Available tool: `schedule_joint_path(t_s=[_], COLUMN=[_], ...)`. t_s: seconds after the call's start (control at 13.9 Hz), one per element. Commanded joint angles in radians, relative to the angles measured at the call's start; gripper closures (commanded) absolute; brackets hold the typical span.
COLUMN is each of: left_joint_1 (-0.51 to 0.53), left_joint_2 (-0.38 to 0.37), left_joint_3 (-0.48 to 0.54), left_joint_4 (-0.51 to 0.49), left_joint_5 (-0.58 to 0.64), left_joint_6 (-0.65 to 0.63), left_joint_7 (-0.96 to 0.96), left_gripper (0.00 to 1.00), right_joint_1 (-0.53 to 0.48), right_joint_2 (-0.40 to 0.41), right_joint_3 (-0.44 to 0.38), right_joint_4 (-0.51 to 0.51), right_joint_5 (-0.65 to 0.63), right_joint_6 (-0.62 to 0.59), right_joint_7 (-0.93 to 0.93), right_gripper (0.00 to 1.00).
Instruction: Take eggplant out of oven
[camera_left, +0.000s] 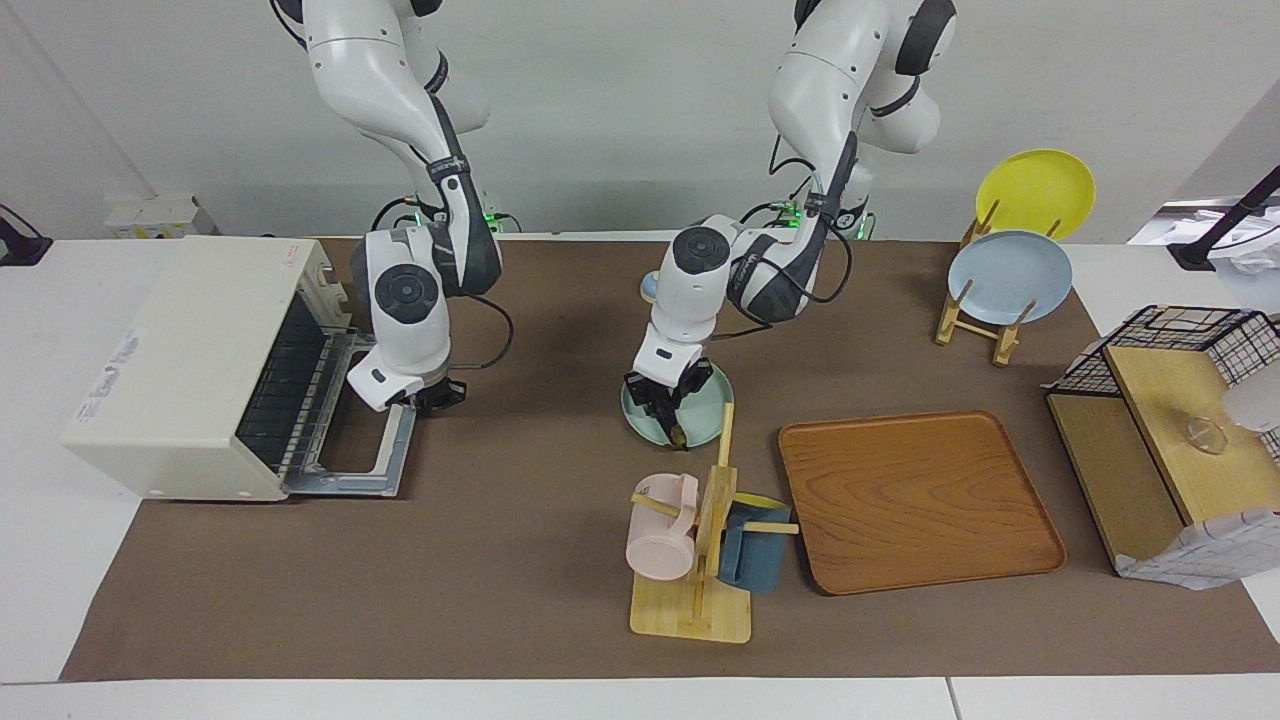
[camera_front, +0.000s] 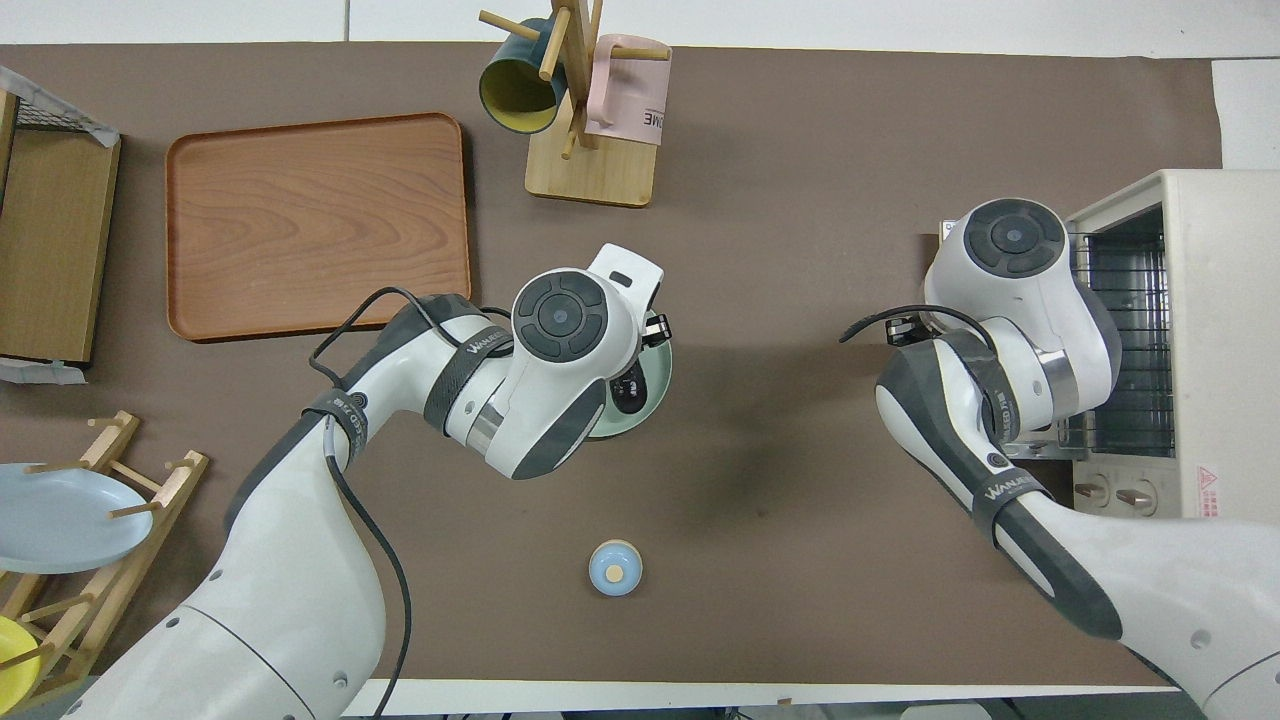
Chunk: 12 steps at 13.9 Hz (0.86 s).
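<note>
The eggplant lies on the pale green plate at the middle of the table, outside the oven. Only its stem end shows in the facing view. In the overhead view only its dark end shows under the left hand. My left gripper is down over the eggplant on the plate, fingers open on either side of it. The cream oven stands at the right arm's end of the table, with its door dropped open and its rack bare. My right gripper hangs just outside the open door's front edge.
A wooden tray lies beside the plate toward the left arm's end. A mug tree with a pink and a blue mug stands just farther from the robots than the plate. A small blue knob sits nearer the robots. A plate rack and wire shelf stand at the left arm's end.
</note>
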Motion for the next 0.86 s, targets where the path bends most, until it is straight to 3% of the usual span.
schedule_joint_path(t_s=[0.0, 0.22, 0.36, 0.58, 0.65, 0.72, 0.79], left_joint_1=[0.006, 0.193, 0.368, 0.497, 0.516, 0.519, 0.520], left_joint_2=[-0.008, -0.045, -0.020, 0.058, 0.069, 0.063, 0.040], left_joint_3=[0.027, 0.048, 0.047, 0.048, 0.048, 0.048, 0.051], left_joint_4=[0.059, 0.096, 0.115, 0.183, 0.197, 0.196, 0.185], left_joint_5=[-0.011, 0.031, 0.039, 0.085, 0.123, 0.140, 0.141], left_joint_6=[-0.151, -0.266, -0.209, -0.141, -0.141, -0.156, -0.185], left_joint_7=[-0.001, 0.187, 0.476, 0.689, 0.715, 0.711, 0.705], left_gripper=[1.00, 1.00, 1.00, 1.00, 0.86, 0.20, 0.00], right_joint_1=[-0.023, -0.026, -0.069, -0.147, -0.158, -0.159, -0.181], right_joint_2=[-0.029, -0.071, -0.143, -0.202, -0.223, -0.266, -0.321], right_joint_3=[0.009, 0.012, 0.010, 0.012, 0.012, 0.004, -0.011], right_joint_4=[-0.005, 0.121, 0.119, 0.119, 0.129, 0.147, 0.176], right_joint_5=[-0.065, -0.067, -0.060, -0.056, -0.042, 0.045, 0.143], right_joint_6=[-0.032, -0.239, -0.291, -0.356, -0.373, -0.420, -0.455], right_joint_7=[-0.028, -0.138, -0.211, -0.354, -0.367, -0.364, -0.364], right_gripper=[0.98, 0.98, 0.96, 0.92, 0.72, 0.04, 0.00])
